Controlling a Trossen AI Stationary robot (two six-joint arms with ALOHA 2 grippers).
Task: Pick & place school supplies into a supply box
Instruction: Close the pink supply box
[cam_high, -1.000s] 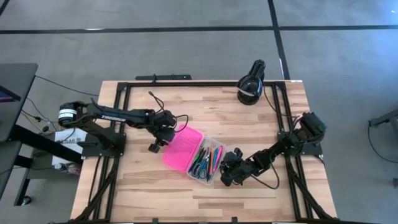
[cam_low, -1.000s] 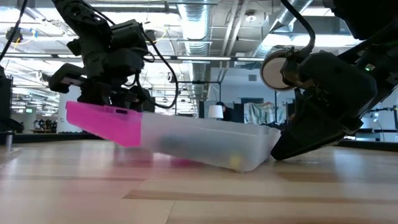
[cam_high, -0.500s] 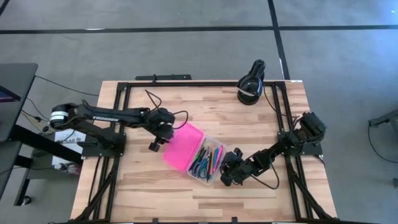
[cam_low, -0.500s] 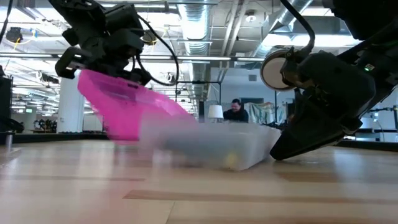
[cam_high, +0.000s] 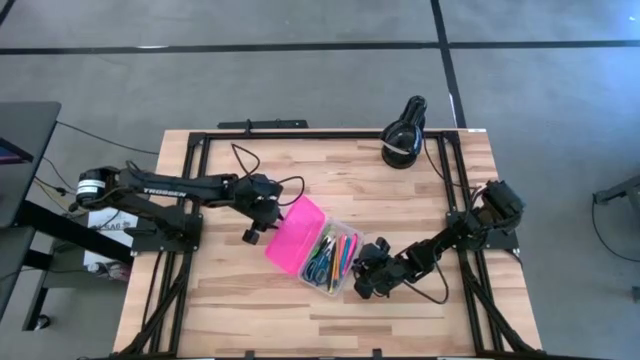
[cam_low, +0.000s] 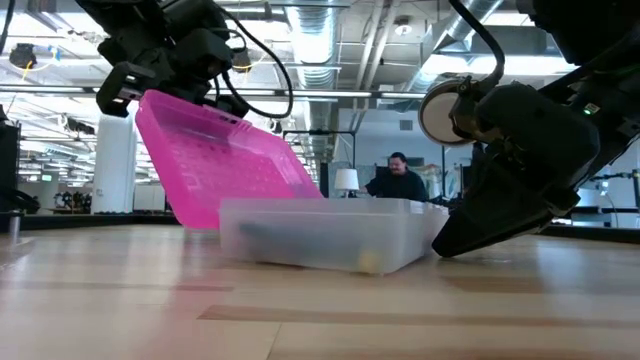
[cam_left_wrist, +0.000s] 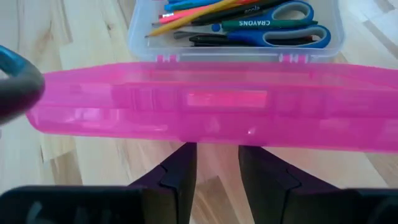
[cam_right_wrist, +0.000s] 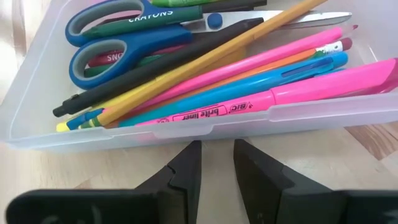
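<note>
The supply box stands mid-table, its clear base (cam_high: 333, 262) flat on the wood and its pink lid (cam_high: 292, 235) swung up on the hinge, slanting in the low view (cam_low: 215, 165). Inside the base lie the school supplies: blue-handled scissors (cam_right_wrist: 112, 31), pink, blue, yellow and dark pens and pencils (cam_right_wrist: 249, 68). My left gripper (cam_left_wrist: 214, 152) is at the lid's free edge, its fingers a narrow gap apart with nothing between them. My right gripper (cam_right_wrist: 216, 149) stands at the base's long wall on the table's right side, fingers likewise slightly apart. My left gripper has both fingertips (cam_left_wrist: 183, 155) under the lid's free long edge (cam_left_wrist: 214, 140), near its middle, propping it up rather than pinching it. The fingers come slanting down from the table's left. The lid stands tilted, held up off the table on its hinge. My right gripper sets its two fingertips (cam_right_wrist: 186, 152) against the outer face of the base's long wall (cam_right_wrist: 217, 127), slanting down from the table's right. Nothing lies between the fingers. The base sits flat on the table.
A black lamp (cam_high: 403, 135) stands at the table's far right corner. Black frame rails (cam_high: 200, 180) run along the table's sides. Bare wood lies in front of the box. A person (cam_low: 395, 180) sits in the room beyond the table.
My left gripper has risen, and the pink lid has swung up on its hinge from lying low and nearly level to standing steeply tilted. The clear base, tipped a second ago, now lies flat. My right gripper has kept still.
</note>
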